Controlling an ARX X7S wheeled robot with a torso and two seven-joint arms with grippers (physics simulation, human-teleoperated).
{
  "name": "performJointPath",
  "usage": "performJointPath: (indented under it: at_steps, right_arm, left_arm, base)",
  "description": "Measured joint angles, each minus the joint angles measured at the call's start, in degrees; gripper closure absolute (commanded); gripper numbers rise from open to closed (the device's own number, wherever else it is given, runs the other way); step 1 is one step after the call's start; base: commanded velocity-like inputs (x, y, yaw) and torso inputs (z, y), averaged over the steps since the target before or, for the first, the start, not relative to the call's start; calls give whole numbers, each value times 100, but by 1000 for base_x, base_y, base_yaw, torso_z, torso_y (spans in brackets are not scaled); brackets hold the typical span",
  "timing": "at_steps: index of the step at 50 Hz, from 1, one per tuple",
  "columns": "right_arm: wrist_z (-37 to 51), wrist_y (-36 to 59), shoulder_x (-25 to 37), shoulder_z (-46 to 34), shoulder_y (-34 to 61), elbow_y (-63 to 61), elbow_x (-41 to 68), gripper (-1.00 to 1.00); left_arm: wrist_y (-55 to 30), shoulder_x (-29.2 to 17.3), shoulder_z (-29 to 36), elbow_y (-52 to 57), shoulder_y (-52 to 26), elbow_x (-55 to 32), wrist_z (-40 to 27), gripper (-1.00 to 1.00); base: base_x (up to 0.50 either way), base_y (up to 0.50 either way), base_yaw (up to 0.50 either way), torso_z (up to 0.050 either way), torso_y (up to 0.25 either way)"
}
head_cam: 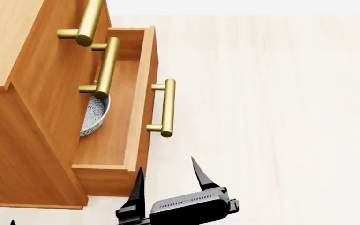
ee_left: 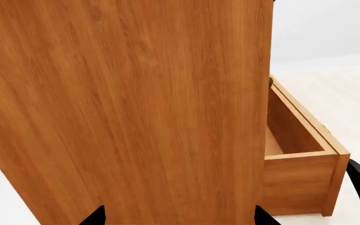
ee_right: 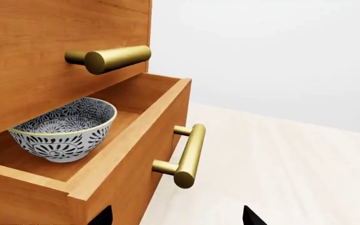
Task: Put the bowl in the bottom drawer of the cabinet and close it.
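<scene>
The bowl [head_cam: 95, 114], white with a grey-blue pattern, sits upright inside the bottom drawer [head_cam: 144, 84] of the cabinet [head_cam: 24, 136]. That drawer is pulled well out, and its brass handle [head_cam: 167, 108] faces the floor side. In the right wrist view the bowl [ee_right: 64, 129] rests on the drawer floor behind the drawer front [ee_right: 136, 173], below the middle drawer's handle [ee_right: 111, 58]. My right gripper [head_cam: 166, 166] hovers open and empty just off the drawer's near corner. My left gripper [ee_left: 178, 218] is open short of the cabinet's side panel [ee_left: 123, 108], holding nothing.
The two upper drawers are shut, their brass handles [head_cam: 89, 21] sticking out above the open one. Pale wooden floor [head_cam: 273, 108] stretches to the right of the cabinet. In the left wrist view the open drawer [ee_left: 299, 154] juts out beyond the side panel.
</scene>
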Motion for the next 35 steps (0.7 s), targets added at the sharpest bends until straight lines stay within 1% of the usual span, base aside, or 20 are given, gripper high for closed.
performJointPath:
  at_steps: [21, 35]
  right_arm:
    - [-73, 85, -281, -221, 92, 4, -111, -100]
    - [-202, -1, -516, -297, 211, 287, -140, -100]
  left_arm:
    - [64, -23, -7, -28, 27, -10, -2, -100]
    - [65, -28, 3, -42, 14, -26, -10, -100]
  base:
    - [0, 0, 0, 0, 0]
    - [0, 0, 0, 0, 0]
